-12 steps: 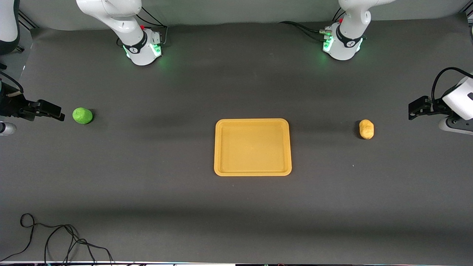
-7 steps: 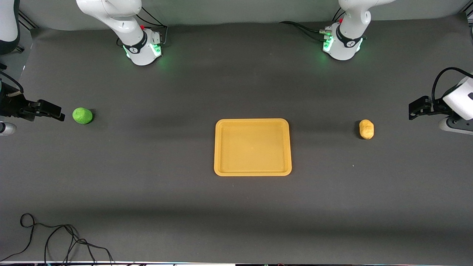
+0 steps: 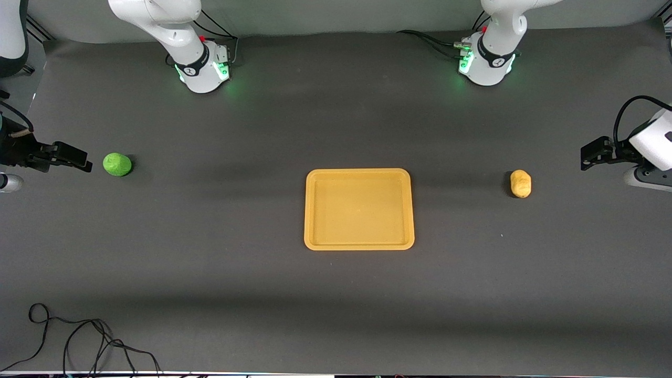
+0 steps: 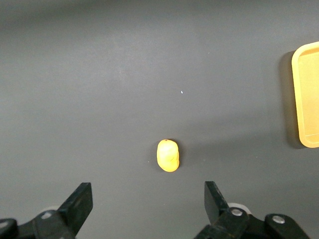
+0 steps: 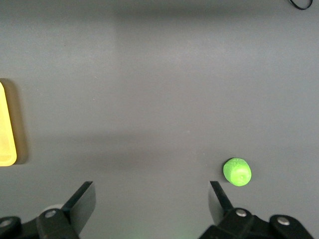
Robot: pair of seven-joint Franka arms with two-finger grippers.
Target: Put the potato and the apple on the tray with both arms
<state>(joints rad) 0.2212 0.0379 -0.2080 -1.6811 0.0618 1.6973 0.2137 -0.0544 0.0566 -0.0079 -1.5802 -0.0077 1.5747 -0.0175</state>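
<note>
Claws both gape wide and empty, we note: left claw (image 4: 147, 201) over worktop (image 3: 336, 294) near potato (image 3: 520, 184), right claw (image 5: 152, 201) near apple (image 3: 117, 164), tray (image 3: 358, 244) bare between them.

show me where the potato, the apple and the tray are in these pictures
potato (image 3: 520, 184): front view, middle of its tan skin, toward the left arm's end of the table.
apple (image 3: 117, 164): front view, middle of the green fruit, toward the right arm's end.
tray (image 3: 359, 172): front view, its raised rim.
</note>
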